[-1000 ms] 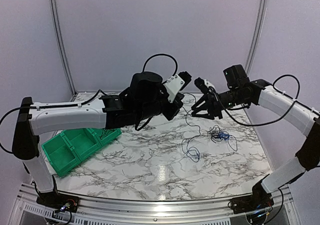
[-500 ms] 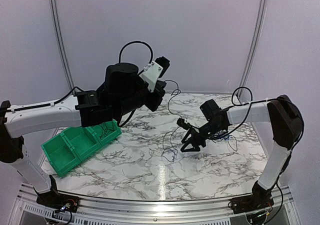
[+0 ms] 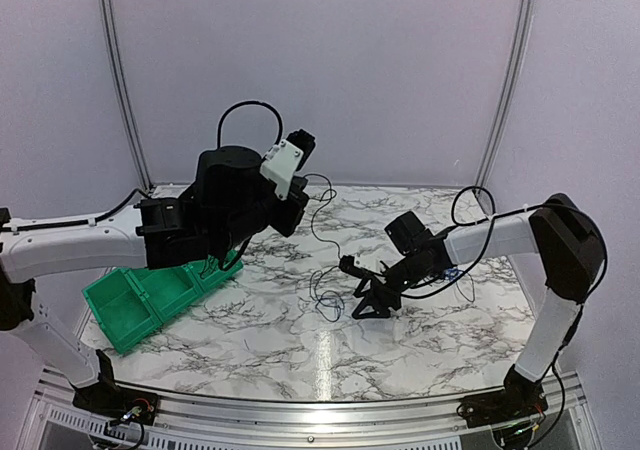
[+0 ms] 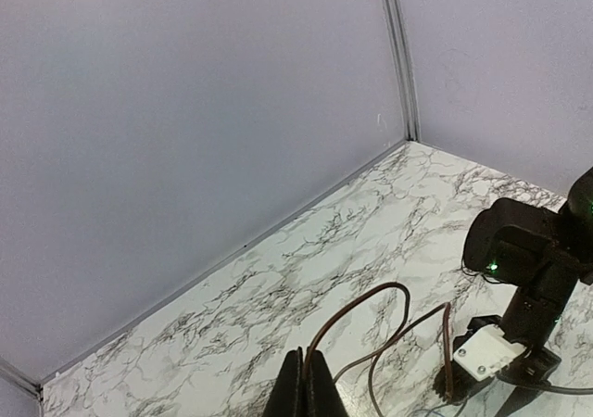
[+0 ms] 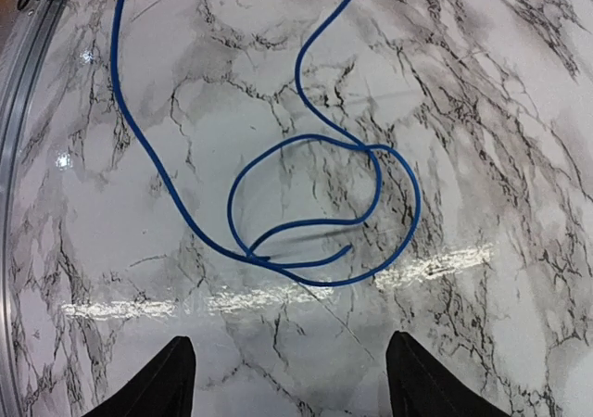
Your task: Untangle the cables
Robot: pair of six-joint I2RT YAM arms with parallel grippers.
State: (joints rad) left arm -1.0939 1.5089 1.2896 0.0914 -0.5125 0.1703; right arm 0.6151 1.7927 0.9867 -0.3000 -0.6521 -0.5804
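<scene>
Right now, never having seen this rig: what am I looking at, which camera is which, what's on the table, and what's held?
These are two robot arms bolted to a marble table. The wide picture comes from a fixed camera above and behind them. The other two come from a camera on each wrist. The left gripper is shut on a thin dark cable, lifted off the table. The right gripper is open, facing a blue cable that lies looped on the marble. A green bin sits at the left.

The table (image 3: 300, 345) is showing white marble with grey-black veining. A blue cable (image 5: 324, 221) is lying looped on it, and a brownish cable (image 4: 394, 285) is looking dark. The bin (image 3: 130, 300) is showing bright green, the right fingers (image 5: 162, 380) black.
</scene>
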